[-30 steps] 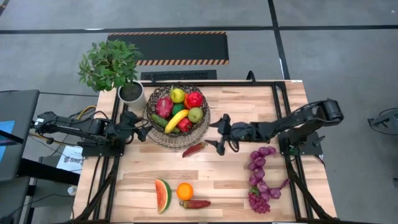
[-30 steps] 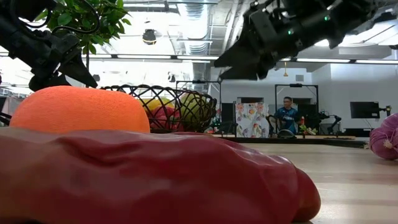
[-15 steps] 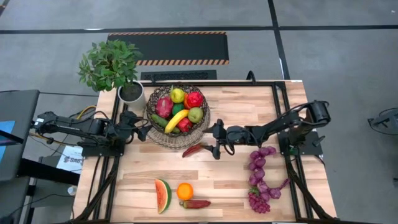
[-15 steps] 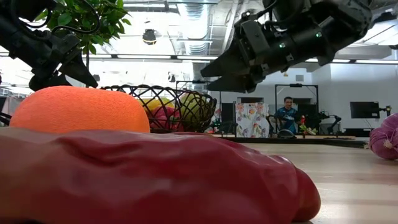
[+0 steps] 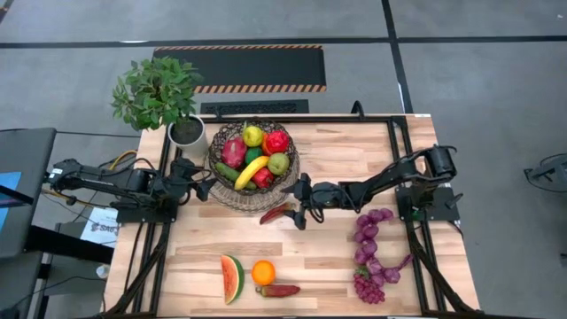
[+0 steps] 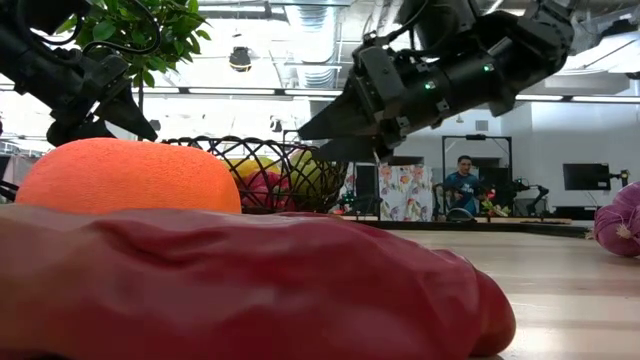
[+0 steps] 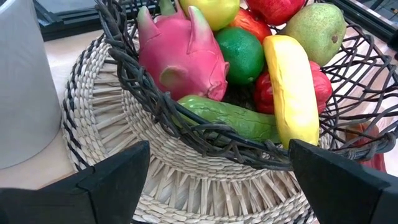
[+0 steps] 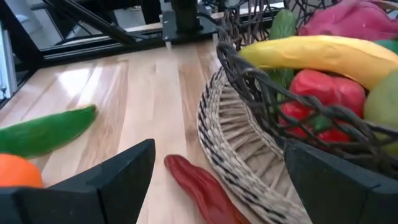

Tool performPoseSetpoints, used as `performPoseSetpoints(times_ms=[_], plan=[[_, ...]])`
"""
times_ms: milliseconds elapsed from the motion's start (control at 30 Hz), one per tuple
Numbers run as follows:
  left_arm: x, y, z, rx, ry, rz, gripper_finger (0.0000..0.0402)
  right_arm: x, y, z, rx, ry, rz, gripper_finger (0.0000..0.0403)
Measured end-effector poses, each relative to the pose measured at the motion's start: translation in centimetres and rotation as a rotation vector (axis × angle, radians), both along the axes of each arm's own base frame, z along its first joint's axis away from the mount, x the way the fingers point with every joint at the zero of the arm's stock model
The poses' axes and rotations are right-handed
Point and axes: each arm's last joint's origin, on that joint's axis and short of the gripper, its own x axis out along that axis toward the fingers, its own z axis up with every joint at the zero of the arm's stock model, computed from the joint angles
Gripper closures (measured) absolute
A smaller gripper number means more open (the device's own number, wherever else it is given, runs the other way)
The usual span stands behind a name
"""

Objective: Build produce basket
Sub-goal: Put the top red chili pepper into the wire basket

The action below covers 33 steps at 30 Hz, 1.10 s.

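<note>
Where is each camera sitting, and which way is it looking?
High view: overhead, looking straight down; both arms show.
Low view: at tabletop height behind the orange, facing the room; right gripper above.
Left wrist view: facing the basket; open dark fingers show.
Right wrist view: facing the red pepper.
Both wrist views share the banana.

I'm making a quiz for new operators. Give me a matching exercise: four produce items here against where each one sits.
Items:
1. banana
2. purple grapes
3. orange
4. red pepper by the mat

Places:
A. bare table, in front of the open right gripper
B. inside the basket
C. between the watermelon slice and another red pepper
D. table's right side, beside the right arm's base

Pairs: 1-B, 2-D, 3-C, 4-A
</note>
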Motion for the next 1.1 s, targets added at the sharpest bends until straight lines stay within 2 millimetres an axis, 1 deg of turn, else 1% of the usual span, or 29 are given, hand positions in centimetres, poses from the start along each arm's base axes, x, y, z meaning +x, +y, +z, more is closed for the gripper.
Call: performPoseSetpoints(times_ms=[300,733,1100], plan=[[-0.03,0.0,-0.03,0.001,0.005,0.0,0.0034,0.24,0.0,0.24,-0.003,0.002,0.001,0.003],[-0.03,0.02,-0.02,0.006,0.003,0.006,0.0034,-0.09,-0.16,-0.64,-0.037,0.103,0.005,0.003],[-0.04,0.06,0.01,0.016,0.0,0.018,0.0034,-0.1,-0.05,-0.63,-0.062,0.104,0.017,0.003]])
